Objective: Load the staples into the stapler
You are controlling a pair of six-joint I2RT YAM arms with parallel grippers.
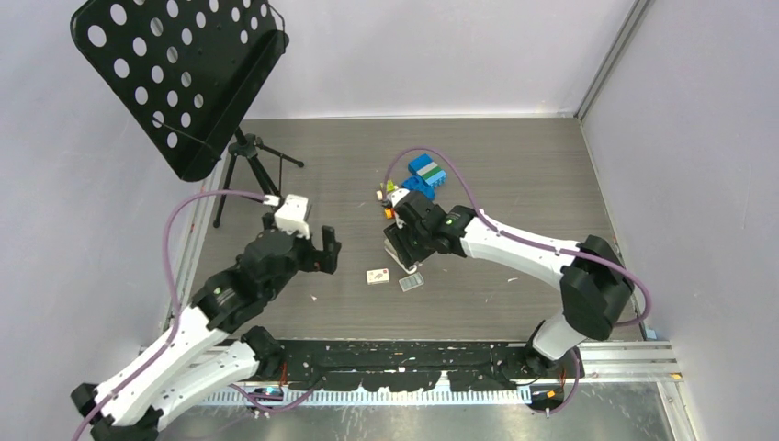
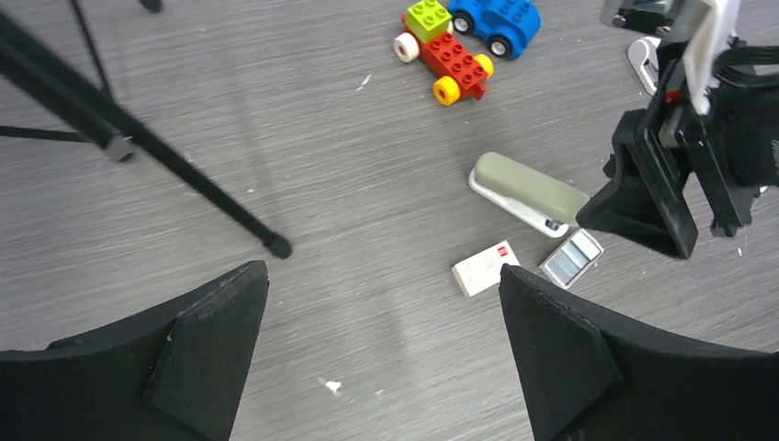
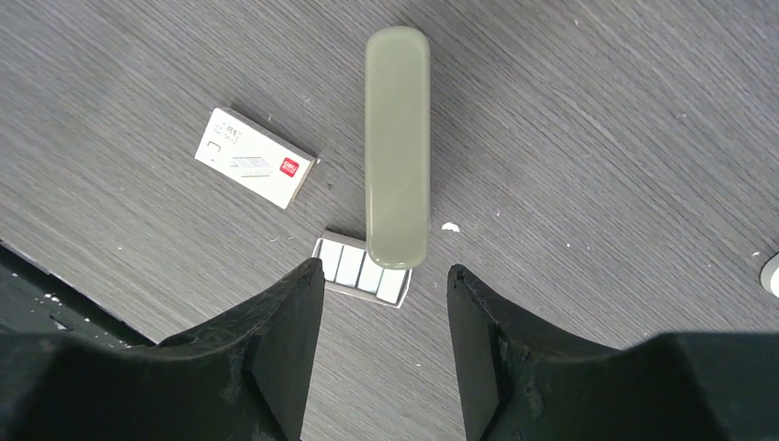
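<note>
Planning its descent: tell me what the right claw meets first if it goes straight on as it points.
Probably the stapler, whose near end sits centred ahead of the right claw; the staples lie right by it. Depth unclear.

The stapler [image 3: 397, 147], white with a grey-beige top, lies closed and flat on the bench [image 3: 597, 138], just beside the small white box [image 3: 255, 170] but apart from it. The staples [image 3: 361, 271], a flat silvery strip, lie near that same box, at one end of the stapler.
</note>
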